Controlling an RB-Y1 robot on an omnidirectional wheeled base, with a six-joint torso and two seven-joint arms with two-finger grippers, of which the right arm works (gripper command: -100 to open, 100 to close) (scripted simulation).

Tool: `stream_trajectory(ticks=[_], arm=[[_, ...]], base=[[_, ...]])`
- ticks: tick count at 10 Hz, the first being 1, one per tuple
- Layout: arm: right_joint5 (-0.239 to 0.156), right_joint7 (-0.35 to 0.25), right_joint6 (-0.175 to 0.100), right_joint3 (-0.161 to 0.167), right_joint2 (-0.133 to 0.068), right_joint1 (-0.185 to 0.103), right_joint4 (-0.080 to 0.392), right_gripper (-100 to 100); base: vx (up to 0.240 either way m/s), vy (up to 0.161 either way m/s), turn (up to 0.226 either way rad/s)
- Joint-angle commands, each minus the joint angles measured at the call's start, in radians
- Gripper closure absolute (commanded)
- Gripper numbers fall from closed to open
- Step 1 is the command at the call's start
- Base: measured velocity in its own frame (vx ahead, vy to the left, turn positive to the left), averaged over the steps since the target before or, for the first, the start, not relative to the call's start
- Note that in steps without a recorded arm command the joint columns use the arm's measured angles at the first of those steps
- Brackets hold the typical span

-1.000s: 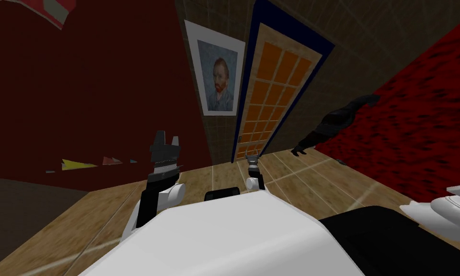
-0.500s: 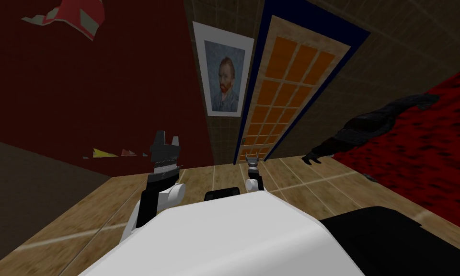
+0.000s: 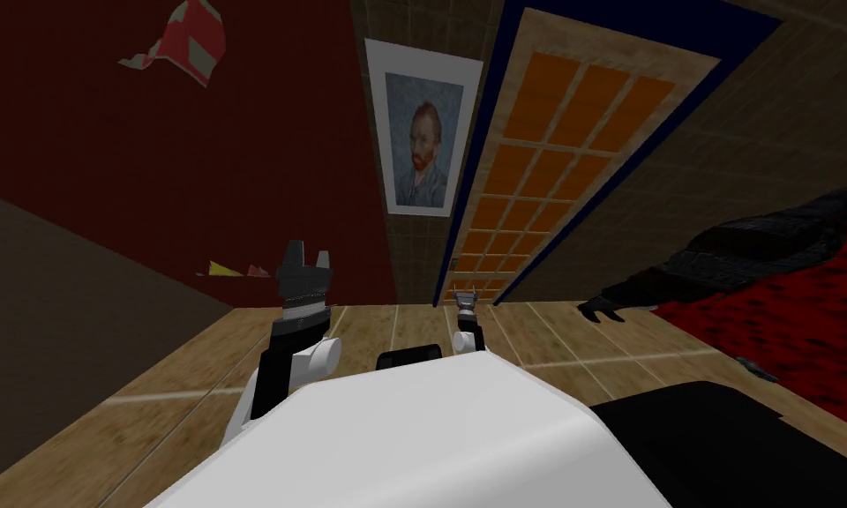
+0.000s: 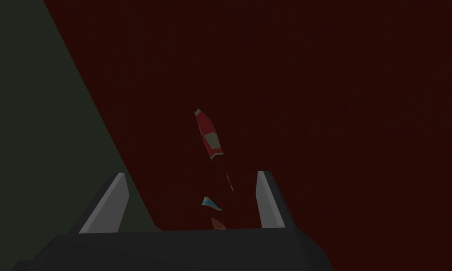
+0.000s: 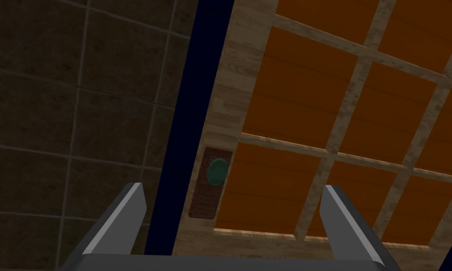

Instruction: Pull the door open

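While the left gripper (image 4: 190, 173) gapes wide, the right gripper (image 5: 232, 188) — equally spread — faces the green knob (image 5: 217, 171) (door (image 5: 314, 94) top cropped).

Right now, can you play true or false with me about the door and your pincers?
1. The right pincer is open. True.
2. The right pincer is squeezing the green knob. False: the knob lies ahead of the open pincer, ungripped.
3. The door has orange panels in a pale wood grid. True.
4. The portrait hangs to the door's right. False: it hangs to the door's left.
5. The left pincer is shut. False: it is open.
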Motion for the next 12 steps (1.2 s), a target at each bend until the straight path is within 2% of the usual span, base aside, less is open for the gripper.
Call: stream_trajectory(ticks=[1, 12], arm=[[-0.020, -0.021, -0.011, 0.003, -0.001, -0.006, 0.030, -100], [-0.143, -0.161, -0.092, 0.024, -0.021, -0.053, 0.240, -100]], base=[[0.047, -0.084, 0.174], [0.028, -0.096, 0.186]])
